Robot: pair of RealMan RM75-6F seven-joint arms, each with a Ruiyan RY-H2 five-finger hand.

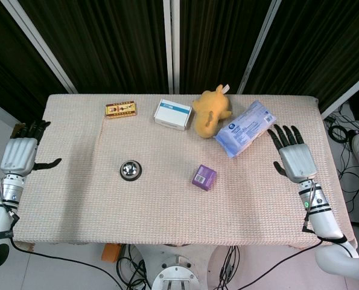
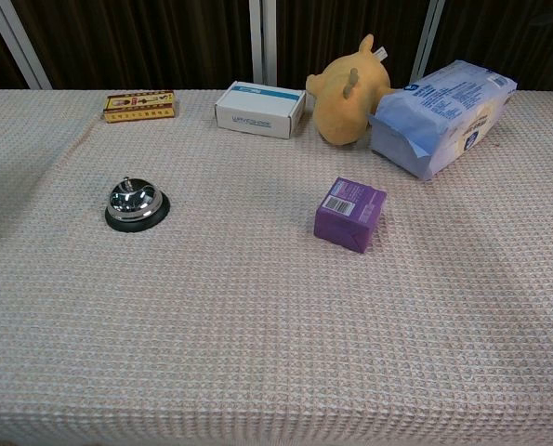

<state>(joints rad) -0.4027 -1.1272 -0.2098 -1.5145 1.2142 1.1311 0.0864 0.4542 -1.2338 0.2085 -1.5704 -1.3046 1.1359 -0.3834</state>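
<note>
1. Two hands hovered at the table's edges: the left hand (image 1: 21, 152) was held flat above the left rim, fingers spread and holding nothing, and the right hand (image 1: 294, 156) was held above the beige woven cloth (image 1: 167, 205), fingers splayed and likewise released.
2. Nearest the right hand was the soft blue-and-white plastic pack (image 1: 245, 127), lying slantwise at the far right and touching the yellow plush toy (image 1: 210, 112). A reach for the pack could, I judged, nudge the toy over or drag it along.
3. Being slack, the pack might sag or slip from a loose hold.
4. The small purple cardboard box (image 1: 204, 177) sat alone near the middle, well apart from both hands; a hasty sweep across might knock it.
5. The silver call bell on its black base (image 1: 130, 170) stood left of centre; a brushing arm could ring or shove it.
6. The cloth could bunch under a dragging palm.
</note>
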